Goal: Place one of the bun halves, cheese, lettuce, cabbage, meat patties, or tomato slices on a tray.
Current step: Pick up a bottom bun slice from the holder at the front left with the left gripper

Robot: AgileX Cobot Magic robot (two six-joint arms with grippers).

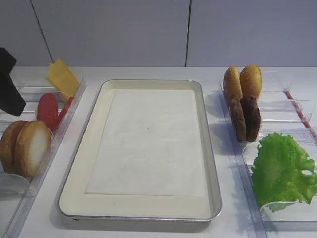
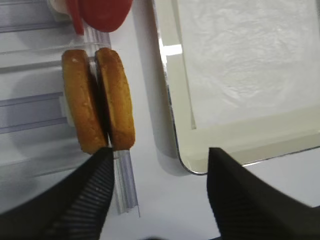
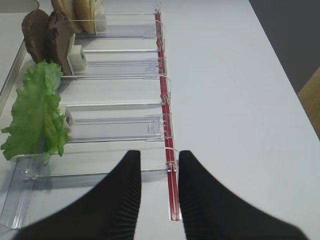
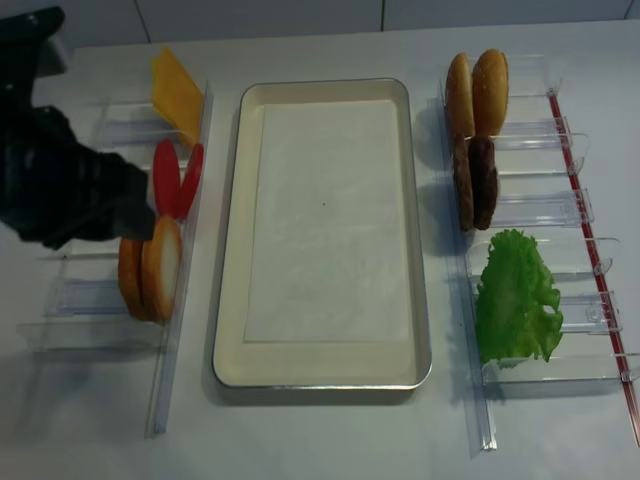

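Observation:
The tray (image 1: 208, 148) with its white paper liner lies in the middle and holds no food. On the left, two bun halves (image 1: 26, 147) stand on edge in a clear bin, and the one nearer the tray shows a pale cut face (image 4: 166, 266). Behind them stand the tomato slices (image 1: 48, 110) and the cheese (image 1: 62, 77). My left gripper (image 2: 159, 161) hangs open and holds nothing, over the left bins near the bun halves (image 2: 98, 106). My right gripper (image 3: 159, 161) is open and holds nothing, near the lettuce (image 3: 36, 114).
Clear plastic bins (image 4: 540, 210) on the right hold two more bun halves (image 1: 242, 81), the meat patties (image 1: 245, 118) and the lettuce (image 1: 282, 168). A red strip (image 3: 165, 110) runs along the bins' outer ends. My left arm (image 4: 60, 190) hangs over the left bins.

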